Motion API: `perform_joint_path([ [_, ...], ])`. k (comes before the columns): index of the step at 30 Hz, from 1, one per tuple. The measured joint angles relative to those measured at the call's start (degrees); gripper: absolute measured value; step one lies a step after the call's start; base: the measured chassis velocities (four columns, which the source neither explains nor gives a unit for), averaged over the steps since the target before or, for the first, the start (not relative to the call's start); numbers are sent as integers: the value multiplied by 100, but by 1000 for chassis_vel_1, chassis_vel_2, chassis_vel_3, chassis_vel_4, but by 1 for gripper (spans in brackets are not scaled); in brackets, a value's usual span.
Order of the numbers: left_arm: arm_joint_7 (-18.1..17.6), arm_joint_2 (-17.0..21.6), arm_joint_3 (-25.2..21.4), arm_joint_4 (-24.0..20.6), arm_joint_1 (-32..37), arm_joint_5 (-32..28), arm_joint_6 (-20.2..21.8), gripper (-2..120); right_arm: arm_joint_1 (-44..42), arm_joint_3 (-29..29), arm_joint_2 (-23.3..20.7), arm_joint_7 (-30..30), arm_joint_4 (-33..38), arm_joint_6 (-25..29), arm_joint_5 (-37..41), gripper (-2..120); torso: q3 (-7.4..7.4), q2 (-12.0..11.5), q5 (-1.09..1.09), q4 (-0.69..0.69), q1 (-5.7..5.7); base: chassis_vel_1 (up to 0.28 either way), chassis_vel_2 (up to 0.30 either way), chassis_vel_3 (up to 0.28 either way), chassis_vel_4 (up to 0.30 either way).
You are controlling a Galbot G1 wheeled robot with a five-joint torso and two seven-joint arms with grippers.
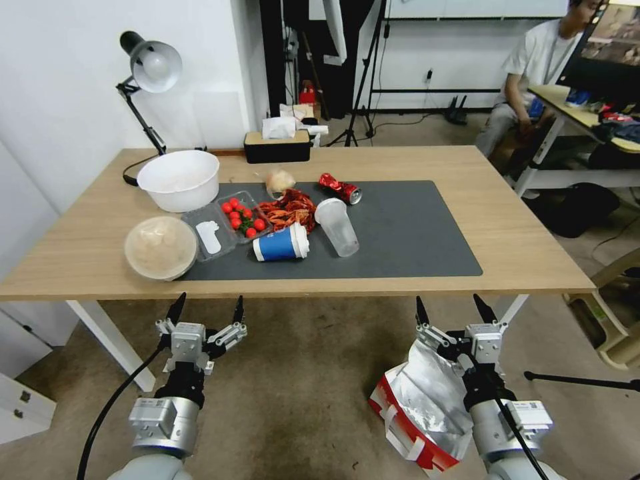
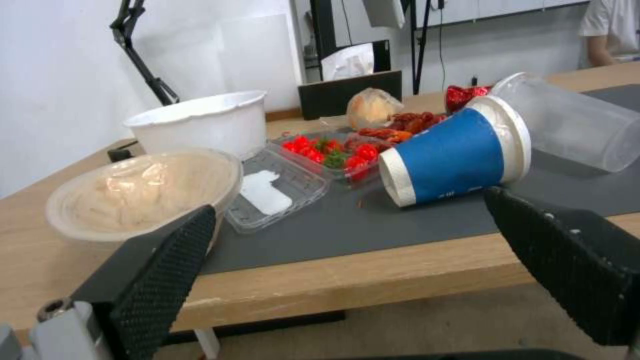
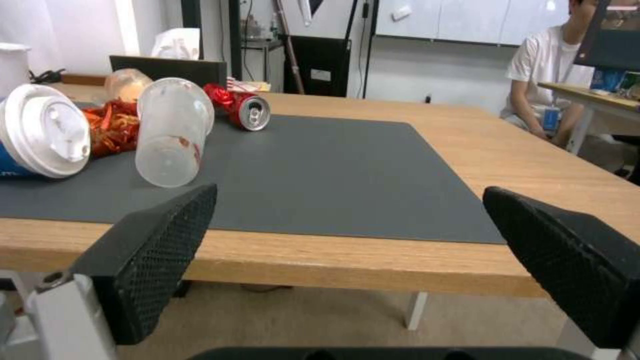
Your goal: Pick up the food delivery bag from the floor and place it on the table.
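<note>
The food delivery bag [image 1: 419,400] lies on the floor [image 1: 300,380] at the lower right, its silver foil lining, a red panel and white strap handles showing. My right arm hangs over it and hides part of it. My right gripper [image 1: 451,308] [image 3: 350,190] is open and holds nothing, just before the front edge of the table [image 1: 527,233]. My left gripper [image 1: 208,305] [image 2: 348,201] is open too, level with it before the table's left half. The light-wood table carries a dark grey mat [image 1: 413,233].
On the table's left half lie a white bowl [image 1: 179,179], a lidded bowl [image 1: 161,247], a clear tray of red fruit [image 1: 241,215] and a tipped blue cup [image 1: 280,243], and just right of the middle a clear cup [image 1: 338,227] and a red can [image 1: 340,189]. A lamp [image 1: 150,73] stands at the back left.
</note>
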Motion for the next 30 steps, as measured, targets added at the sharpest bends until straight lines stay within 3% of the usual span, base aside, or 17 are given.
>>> perform_joint_path([
  [23,-9,-3,10,-2,2,-12,17,100,-2,1,-5,-3,13,-44,26,100,0,0,0,0,0,0,0,0,0],
  [26,-106,-41,90,-87,9,-131,172,100,-8,4,-14,-10,41,-117,70,100,0,0,0,0,0,0,0,0,0],
  [29,-571,-238,498,-536,49,-713,925,100,-73,52,-103,-79,293,-736,413,100,0,0,1,0,0,0,0,0,0],
  [30,-571,-238,498,-536,49,-713,925,100,-73,52,-103,-79,293,-736,413,100,0,0,1,0,0,0,0,0,0],
])
